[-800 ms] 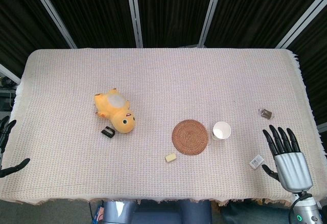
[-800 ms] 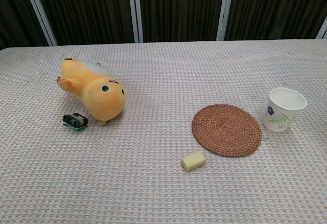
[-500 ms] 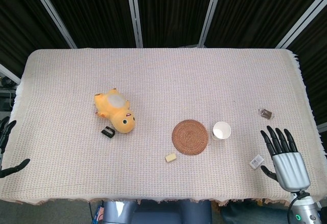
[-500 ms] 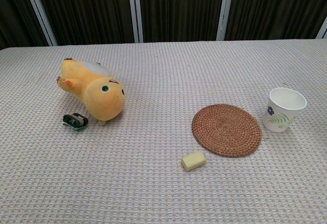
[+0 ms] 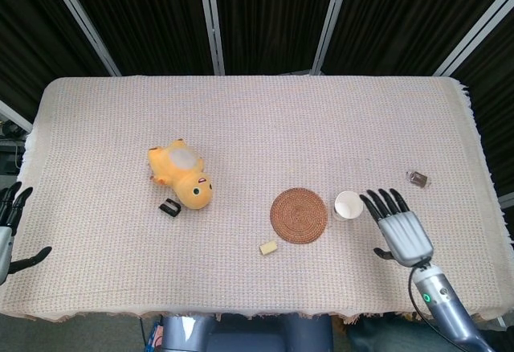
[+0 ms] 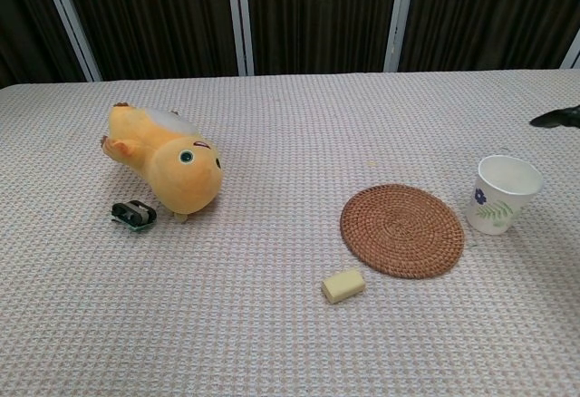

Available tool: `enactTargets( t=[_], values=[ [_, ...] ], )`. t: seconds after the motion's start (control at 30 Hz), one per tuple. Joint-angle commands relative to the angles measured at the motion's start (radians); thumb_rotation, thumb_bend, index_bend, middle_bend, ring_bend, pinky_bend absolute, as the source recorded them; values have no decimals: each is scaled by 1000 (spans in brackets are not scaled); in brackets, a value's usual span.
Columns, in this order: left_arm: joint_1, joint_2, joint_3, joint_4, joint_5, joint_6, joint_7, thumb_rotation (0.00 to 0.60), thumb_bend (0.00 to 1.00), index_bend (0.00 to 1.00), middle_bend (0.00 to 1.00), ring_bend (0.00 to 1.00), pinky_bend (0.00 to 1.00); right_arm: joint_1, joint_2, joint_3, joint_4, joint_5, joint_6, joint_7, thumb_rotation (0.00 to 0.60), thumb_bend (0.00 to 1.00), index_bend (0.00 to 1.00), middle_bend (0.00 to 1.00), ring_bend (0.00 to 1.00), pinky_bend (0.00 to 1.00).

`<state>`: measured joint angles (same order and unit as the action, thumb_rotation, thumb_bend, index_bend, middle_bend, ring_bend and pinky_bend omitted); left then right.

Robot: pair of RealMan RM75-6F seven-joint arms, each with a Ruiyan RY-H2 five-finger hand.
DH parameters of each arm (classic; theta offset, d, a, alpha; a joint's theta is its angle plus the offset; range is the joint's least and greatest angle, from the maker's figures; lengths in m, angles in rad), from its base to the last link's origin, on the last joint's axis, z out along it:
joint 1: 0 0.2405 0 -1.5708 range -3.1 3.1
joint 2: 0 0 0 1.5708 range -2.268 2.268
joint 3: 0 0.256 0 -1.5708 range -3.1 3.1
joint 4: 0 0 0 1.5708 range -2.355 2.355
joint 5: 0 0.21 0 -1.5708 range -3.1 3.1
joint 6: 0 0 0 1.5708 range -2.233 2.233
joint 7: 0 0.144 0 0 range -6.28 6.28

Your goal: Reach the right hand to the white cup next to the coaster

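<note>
While a woven cloth covers the tabletop (image 5: 257, 119), several loose things are scattered over it. A yellow plush toy (image 5: 182, 174) is seen lying left of the middle, with a small black clip (image 5: 169, 206) just beside it toward the near edge. A pale yellow block (image 5: 268, 247) is found near the front edge, close to the round woven coaster (image 5: 299, 215). Toward the right edge a small dark object (image 5: 417, 178) is seen, well apart from the rest.

The white cup (image 5: 348, 205) is set upright just to the right of the coaster, right of the middle and nearer the front edge; a blue flower and green leaf print is shown on its side in the chest view (image 6: 504, 193). Nothing is placed between the cup and the right hand (image 5: 401, 232), whose fingers (image 5: 384, 202) are spread and empty, their tips near the cup's right side but apart from it. At the left edge the left hand (image 5: 8, 231) is only partly shown, its fingers spread and nothing held.
</note>
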<state>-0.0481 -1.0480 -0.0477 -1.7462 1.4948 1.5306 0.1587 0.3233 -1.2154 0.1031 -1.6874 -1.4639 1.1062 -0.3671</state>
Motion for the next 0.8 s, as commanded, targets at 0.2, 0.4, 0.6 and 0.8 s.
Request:
enactTargets(
  t=[0.2,0.4,0.6,0.8],
  values=[
    [-8,-15,-12,14,-30,-13,18,600,0,0,0,0,0,162,-125,86,47,192,-168,-99,600,0,10,189,159,205],
    [-9,-23,-13,22,-37,-15,26,600,0,0,0,0,0,189,-156,97,75,263,-176,-146,600,1,20,190,160,210],
    [-10,-28,-10,23,-32,-15,34,600,0,0,0,0,0,201,-178,102,104,301,-163,-152,600,112,102,278,230,262],
    [-14,-33,-9,23,-30,-19,46,600,0,0,0,0,0,207,-205,104,142,311,-138,-135,600,276,234,418,363,319]
  ],
)
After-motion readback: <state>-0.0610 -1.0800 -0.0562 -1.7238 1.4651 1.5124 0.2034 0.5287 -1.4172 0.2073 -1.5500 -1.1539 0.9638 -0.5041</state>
